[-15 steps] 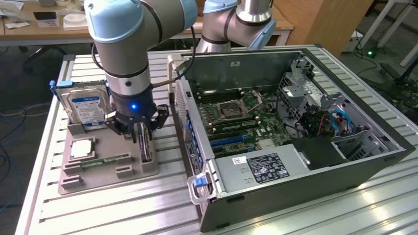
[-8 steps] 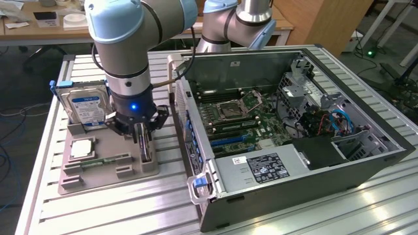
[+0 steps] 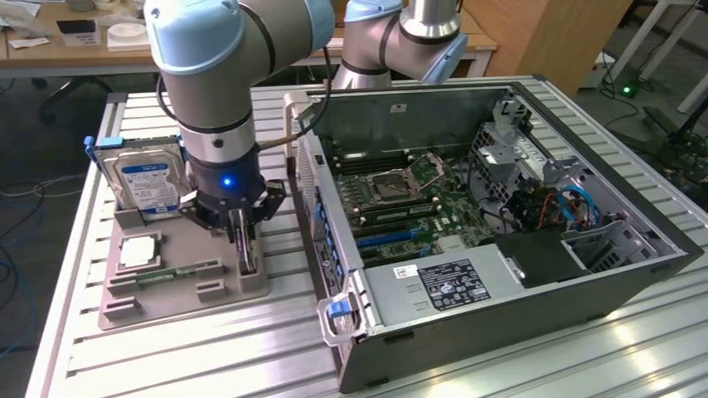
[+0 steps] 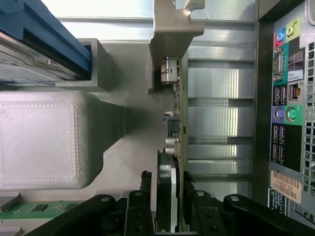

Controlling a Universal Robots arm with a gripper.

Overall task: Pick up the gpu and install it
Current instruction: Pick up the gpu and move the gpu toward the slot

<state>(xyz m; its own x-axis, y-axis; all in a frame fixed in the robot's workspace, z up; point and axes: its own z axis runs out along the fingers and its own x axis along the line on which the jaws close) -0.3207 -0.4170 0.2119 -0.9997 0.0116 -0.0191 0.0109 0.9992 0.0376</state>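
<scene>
Hangs low over the tray with the gripper [image 4: 167, 211] set astride the gpu [image 4: 175, 123], which stands on edge in its slot. Has the fingers [image 4: 146, 196] closed, one to each face of the card, with no gap left on either side; the card is clamped now.

Risks, first, an off-centre hold: touching one face ahead of the other may have leaned the card in its slot and given a crooked hold. Risks also pinching the raised parts along the card rather than flat board, which could slip or bruise them.

Further along the card, meets the silver bracket [image 4: 172, 29], close against a raised part of the tray [image 3: 210, 290]. Could snag there on a slanted lift and drag the tray across the counter [image 3: 199, 356]. Has the memory stick [image 3: 166, 272] lying flat nearby and the hard drive [image 3: 149, 186] upright at the tray's far end; could knock either with a sideways pull.

Beyond, faces the open computer case [image 3: 465, 356], just beside the tray, its rear wall rising close to the card. Could clip that rim by crossing too low.

Farthest in, offers only a crowded motherboard [image 3: 404, 199]. Would likely jam or bend there, rather than seat, under a tilted hold.
</scene>
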